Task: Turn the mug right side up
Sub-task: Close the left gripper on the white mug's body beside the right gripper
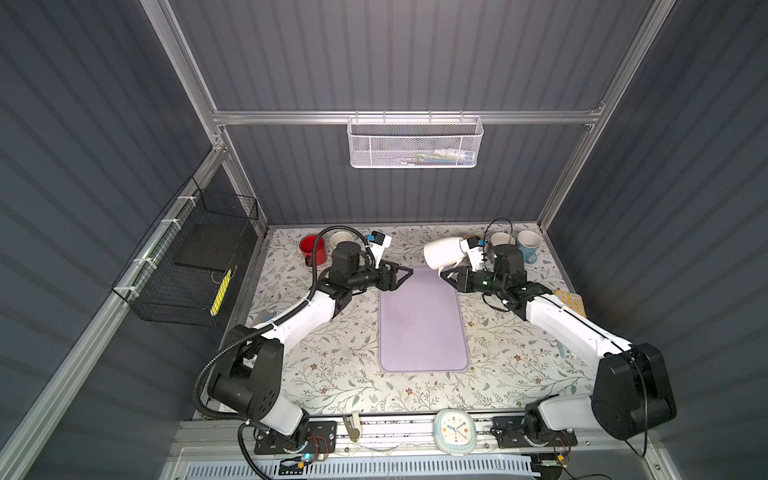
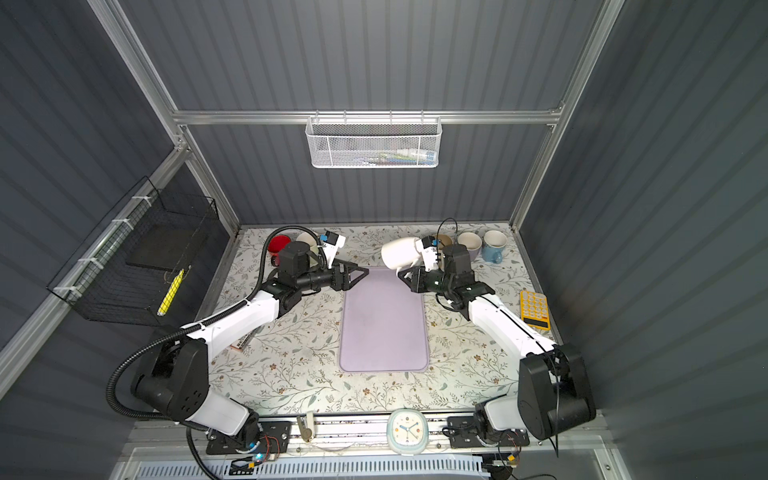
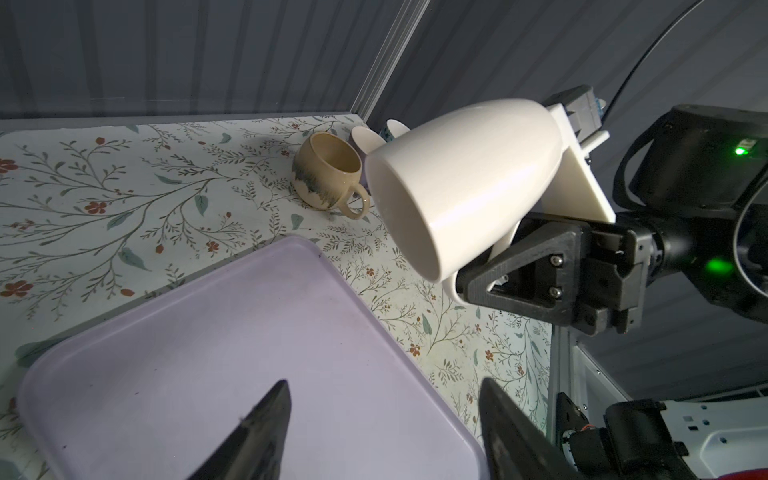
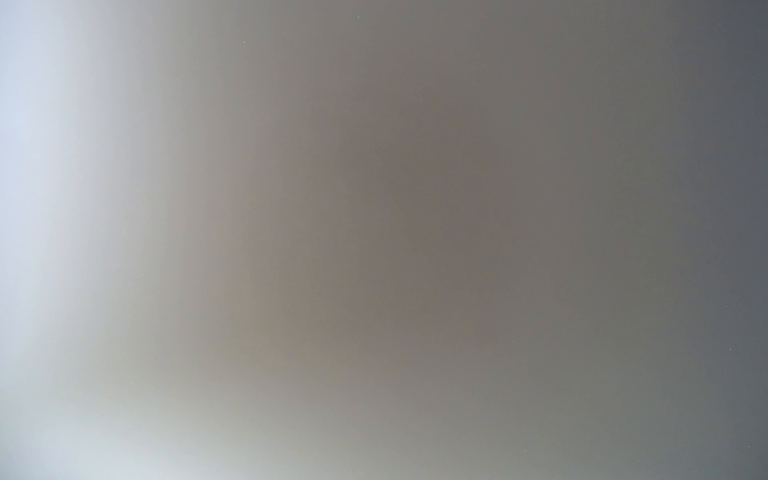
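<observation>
A white mug [image 1: 442, 252] [image 2: 398, 253] [image 3: 457, 183] hangs in the air on its side above the far right corner of the lavender tray [image 1: 419, 332] [image 2: 382, 332] [image 3: 208, 353]. Its mouth faces the left arm and tips slightly down. My right gripper [image 1: 444, 274] [image 2: 401, 274] [image 3: 478, 278] is shut on the mug's handle below the body. My left gripper [image 1: 409, 272] [image 2: 365, 272] [image 3: 382, 386] is open and empty over the tray's far left corner, a short way from the mug. The right wrist view is only a grey blur.
A beige mug [image 3: 328, 174], a cream cup [image 1: 500, 241] and a blue mug [image 1: 528, 245] stand at the back right. At the back left are a red mug [image 1: 309, 247] and another cream cup [image 1: 340, 239]. A yellow calculator [image 2: 534, 309] lies at the right edge.
</observation>
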